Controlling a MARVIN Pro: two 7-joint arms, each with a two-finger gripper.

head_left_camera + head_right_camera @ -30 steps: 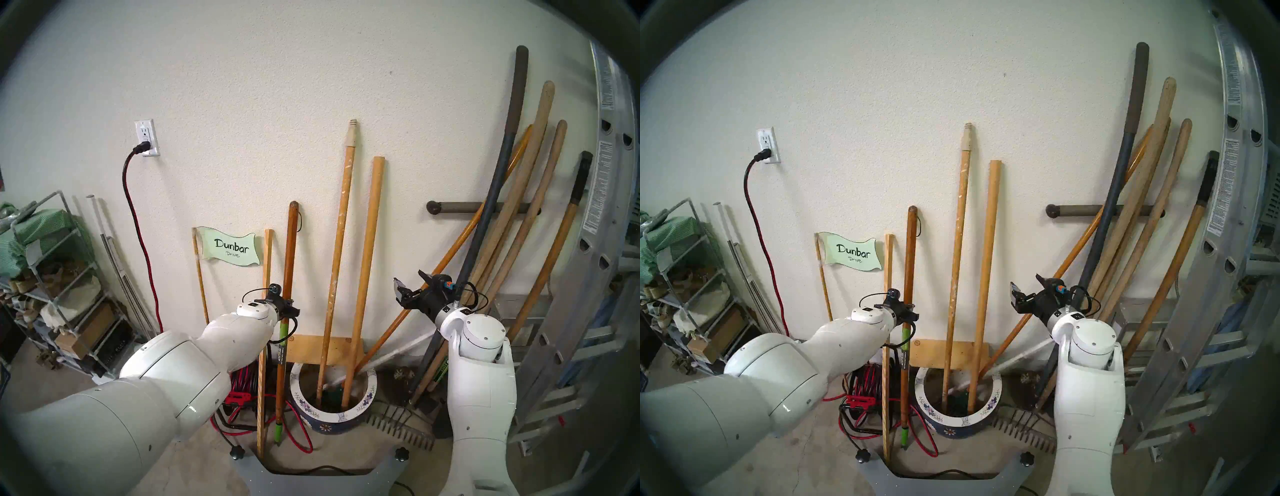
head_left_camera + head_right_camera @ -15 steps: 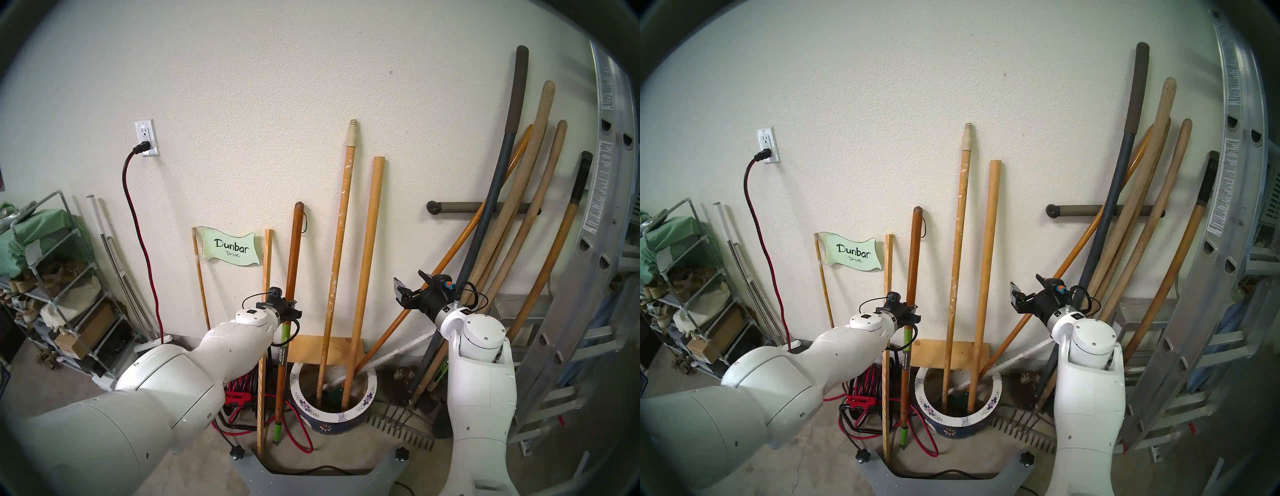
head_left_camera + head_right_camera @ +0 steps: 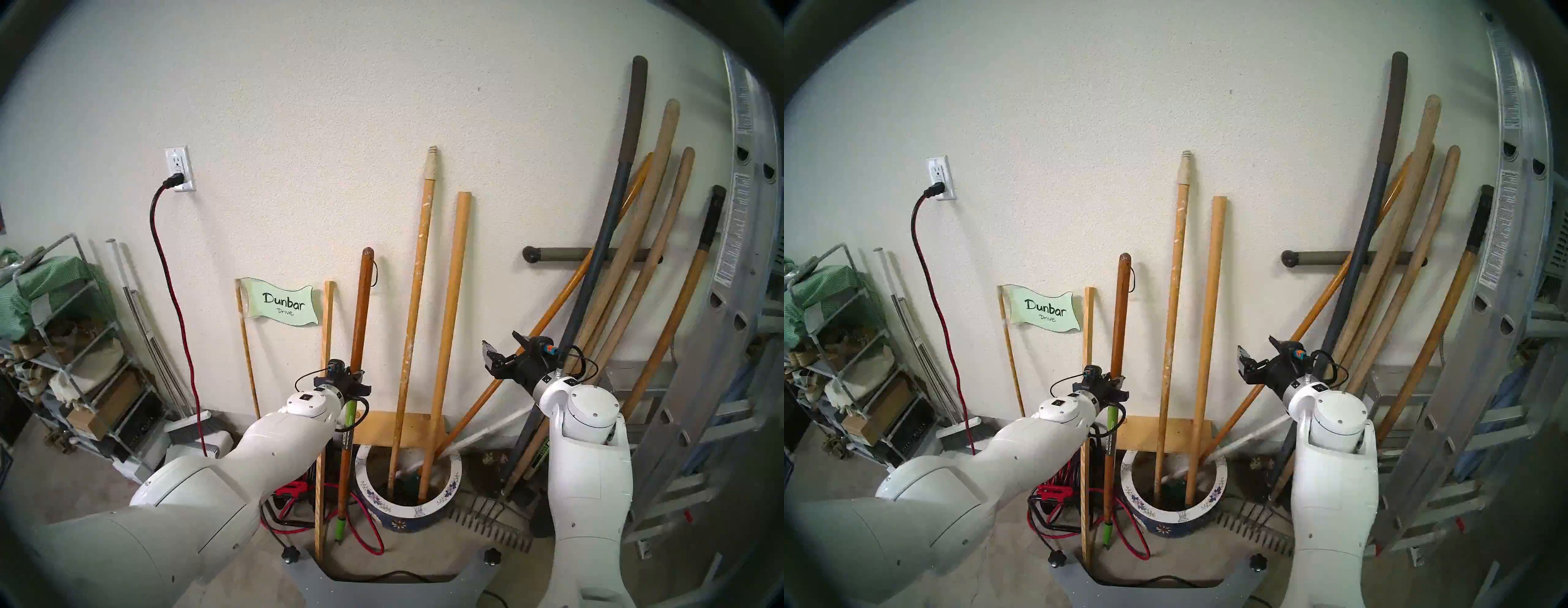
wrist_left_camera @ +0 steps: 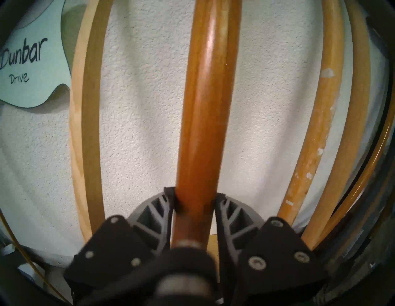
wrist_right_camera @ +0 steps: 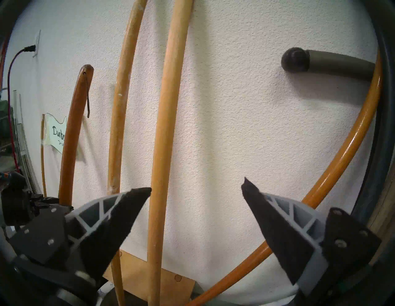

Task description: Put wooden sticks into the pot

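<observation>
The white textured wall (image 3: 318, 106) fills most of what I see; against its right side leans an aluminium ladder (image 3: 734, 297) and a bundle of long tool handles (image 3: 636, 254); low in the middle stands the pot (image 3: 428, 507), dark blue with a flowered white rim, on the concrete floor (image 3: 237, 564); two of the wooden sticks stand in it with tops against the wall, the paint-flecked pole (image 3: 413, 305) with its cream threaded tip and, just to its right, the plain pale dowel (image 3: 449, 314); the third, the dark red-brown pole (image 3: 358, 331) with a cord loop at its top and a green label lower down, stands outside the pot, just left of its rim, its green foot near the floor among red and black cables (image 3: 292, 501); beside it on the left leans a thin pale slat (image 3: 326, 339); the left gripper (image 4: 194, 205) has its jaws clamped narrow on the red-brown pole, one to each side of the shaft, about midway up, just above the green label; the right gripper (image 5: 196, 190) hangs to the right with jaws wide and nothing between them, the pale dowel showing just beyond its left finger.
</observation>
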